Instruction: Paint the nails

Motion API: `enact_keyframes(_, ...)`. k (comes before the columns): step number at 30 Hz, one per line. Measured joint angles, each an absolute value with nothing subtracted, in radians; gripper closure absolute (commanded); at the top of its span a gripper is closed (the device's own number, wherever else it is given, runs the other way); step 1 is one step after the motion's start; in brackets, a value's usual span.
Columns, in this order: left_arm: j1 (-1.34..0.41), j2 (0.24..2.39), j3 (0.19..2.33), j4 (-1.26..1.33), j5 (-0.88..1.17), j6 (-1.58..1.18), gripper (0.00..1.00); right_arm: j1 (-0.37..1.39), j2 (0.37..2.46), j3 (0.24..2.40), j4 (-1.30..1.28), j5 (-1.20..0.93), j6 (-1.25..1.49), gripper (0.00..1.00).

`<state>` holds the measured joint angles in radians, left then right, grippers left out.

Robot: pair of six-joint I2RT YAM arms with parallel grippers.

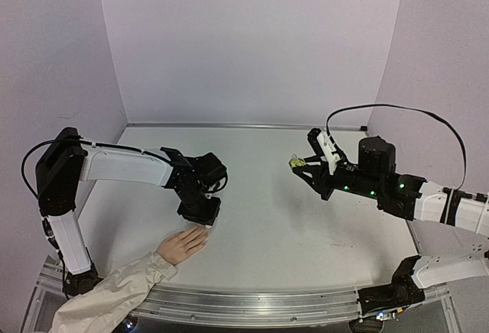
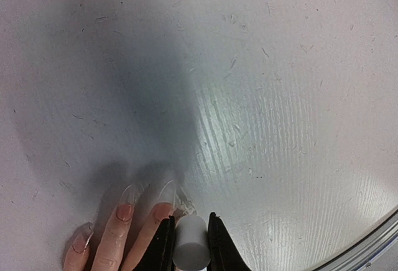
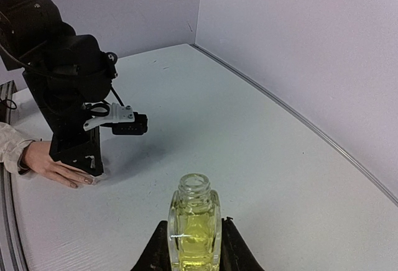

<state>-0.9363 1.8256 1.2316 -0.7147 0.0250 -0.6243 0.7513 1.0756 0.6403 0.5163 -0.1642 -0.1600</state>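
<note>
A pale hand [image 1: 183,245] with a beige sleeve [image 1: 107,295] lies flat at the table's near left. Its long clear-tipped nails [image 2: 163,204] show in the left wrist view, just left of my fingers. My left gripper [image 1: 205,222] points down over the fingertips, shut on a white brush cap [image 2: 190,241]; the brush's bristles [image 2: 185,207] are hidden behind the cap, at the nearest nail. My right gripper [image 1: 299,165] hovers at mid-right, shut on an uncapped bottle [image 3: 194,227] of yellow-green polish, held upright.
Lilac walls enclose the white table [image 1: 290,218] at the back and sides. A metal rail [image 1: 267,302] runs along the near edge. The left arm [image 3: 68,97] stands tall over the hand in the right wrist view.
</note>
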Motion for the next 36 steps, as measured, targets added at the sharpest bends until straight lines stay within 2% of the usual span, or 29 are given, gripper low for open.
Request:
enact_keyframes(17, -0.936, 1.837, 1.275, -0.716, 0.005, -0.599, 1.00, 0.751, 1.083, 0.640, 0.516, -0.164, -0.160, 1.00)
enact_keyframes(36, -0.937, 1.758, 1.208, -0.735, 0.009, -0.628, 1.00, 0.751, 1.083, 0.640, 0.516, -0.168, -0.160, 1.00)
